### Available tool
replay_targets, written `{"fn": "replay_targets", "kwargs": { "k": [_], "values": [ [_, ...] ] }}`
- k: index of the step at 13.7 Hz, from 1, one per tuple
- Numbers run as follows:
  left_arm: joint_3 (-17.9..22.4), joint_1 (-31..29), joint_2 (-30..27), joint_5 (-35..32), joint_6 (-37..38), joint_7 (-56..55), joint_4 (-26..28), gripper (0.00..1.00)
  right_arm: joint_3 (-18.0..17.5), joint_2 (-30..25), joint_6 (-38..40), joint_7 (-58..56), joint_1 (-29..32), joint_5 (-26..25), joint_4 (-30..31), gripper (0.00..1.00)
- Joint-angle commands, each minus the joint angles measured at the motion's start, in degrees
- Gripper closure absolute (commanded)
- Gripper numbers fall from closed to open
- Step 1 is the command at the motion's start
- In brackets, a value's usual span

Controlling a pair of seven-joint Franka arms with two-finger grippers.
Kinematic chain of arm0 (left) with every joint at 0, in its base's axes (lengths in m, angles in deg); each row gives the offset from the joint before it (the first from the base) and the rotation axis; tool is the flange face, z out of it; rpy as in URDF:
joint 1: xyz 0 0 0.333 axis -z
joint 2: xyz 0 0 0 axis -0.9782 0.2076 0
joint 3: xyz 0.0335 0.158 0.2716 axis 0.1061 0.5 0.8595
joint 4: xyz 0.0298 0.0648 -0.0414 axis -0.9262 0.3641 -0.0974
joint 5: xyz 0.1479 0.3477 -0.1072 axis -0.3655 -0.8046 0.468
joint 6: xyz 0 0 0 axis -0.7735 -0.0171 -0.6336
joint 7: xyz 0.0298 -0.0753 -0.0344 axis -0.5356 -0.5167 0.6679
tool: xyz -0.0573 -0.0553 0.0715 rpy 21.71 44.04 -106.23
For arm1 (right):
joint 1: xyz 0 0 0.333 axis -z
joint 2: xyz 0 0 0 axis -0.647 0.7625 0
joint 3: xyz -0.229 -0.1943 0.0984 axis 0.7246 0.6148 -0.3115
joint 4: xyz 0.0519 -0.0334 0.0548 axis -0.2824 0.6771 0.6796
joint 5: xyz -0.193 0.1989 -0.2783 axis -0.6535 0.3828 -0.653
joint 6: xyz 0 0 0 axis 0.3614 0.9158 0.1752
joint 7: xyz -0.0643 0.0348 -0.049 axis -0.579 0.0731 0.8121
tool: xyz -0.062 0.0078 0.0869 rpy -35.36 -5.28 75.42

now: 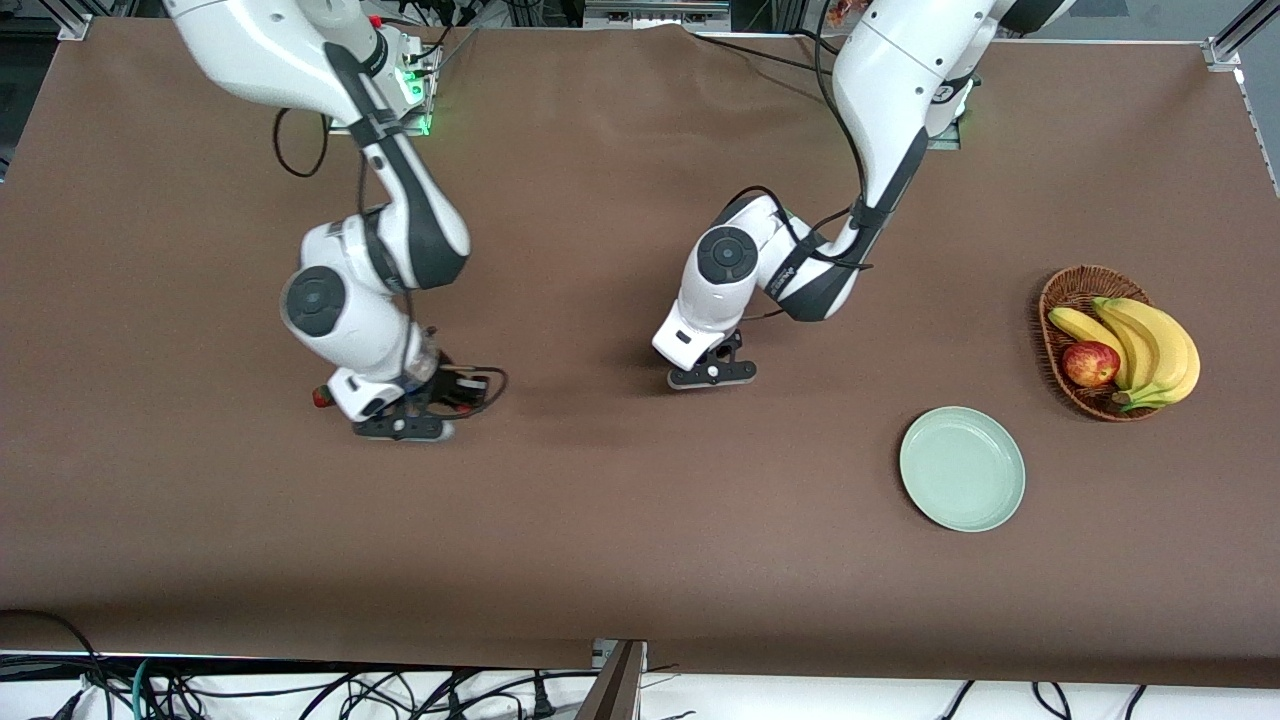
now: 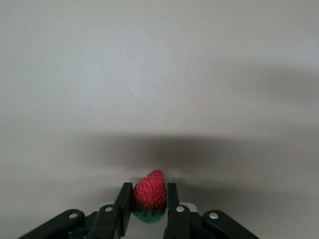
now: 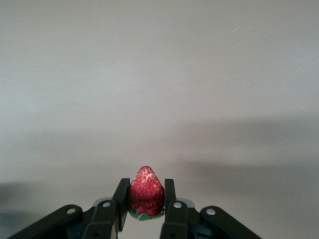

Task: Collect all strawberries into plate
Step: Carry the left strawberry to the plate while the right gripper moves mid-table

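We have a strawberry (image 2: 149, 194) clamped in the left claw (image 2: 149, 201), another strawberry (image 3: 146, 191) clamped in the right claw (image 3: 146, 199). Plate (image 1: 962, 468), at 4 o'clock from the left claw, holds none; third berry just left of the right claw.

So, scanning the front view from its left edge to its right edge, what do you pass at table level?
loose strawberry → right gripper shut on a strawberry → left gripper shut on another strawberry → plate → basket holding apple and bananas.

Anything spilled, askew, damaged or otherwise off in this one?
Nothing stands out. The left gripper and right gripper each pinch one strawberry squarely between the fingers, low over bare table. The plate lies flat and holds nothing yet; the basket of fruit looks undisturbed.
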Motion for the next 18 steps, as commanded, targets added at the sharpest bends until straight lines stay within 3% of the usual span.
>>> {"fn": "replay_targets", "kwargs": {
  "k": [1,3,8,9,12,13,14,15,16,18],
  "values": [
    [2.7,-1.8,-6.6,-1.2,5.3,8.7,1.9,1.0,0.5,4.8,-0.2,11.5,-5.4,1.0,-6.0,0.8],
    [4.1,-5.2,-9.1,-1.2,8.9,15.8,1.9,1.0,0.5,6.9,-0.7,18.1,-8.9,0.9,-8.2,0.8],
    [4.4,-18.9,-13.2,-1.2,10.0,38.9,6.7,1.0,0.5,12.1,-12.8,30.1,-17.7,0.7,-9.3,0.8],
    [5.3,-21.1,-12.7,-1.2,9.4,43.8,6.9,1.0,0.6,13.0,-14.5,31.0,-18.9,0.7,-9.3,0.8],
    [13.2,-21.7,-8.6,-1.2,3.5,54.5,6.9,1.0,0.5,15.4,-19.5,31.4,-21.8,0.9,-9.3,0.77],
    [14.5,-21.6,-7.1,-1.1,1.7,56.3,6.9,0.88,0.5,15.8,-20.6,31.4,-22.3,1.0,-9.3,0.56],
    [14.9,-21.7,-6.3,-1.2,0.5,57.0,6.9,0.67,0.6,15.9,-20.9,31.3,-22.7,0.8,-9.3,0.08],
    [14.9,-21.8,-6.2,-1.2,0.4,57.3,6.8,0.33,0.8,15.7,-20.9,30.5,-22.7,0.3,-9.3,0.0],
    [14.9,-21.7,-6.5,-1.1,0.4,57.2,6.6,0.0,1.1,15.3,-20.8,30.2,-22.4,0.3,-9.3,0.0],
    [14.8,-21.5,-7.9,-0.9,1.5,56.9,6.5,0.0,2.6,13.4,-19.9,29.6,-22.0,0.2,-10.1,0.0]
  ]
}}
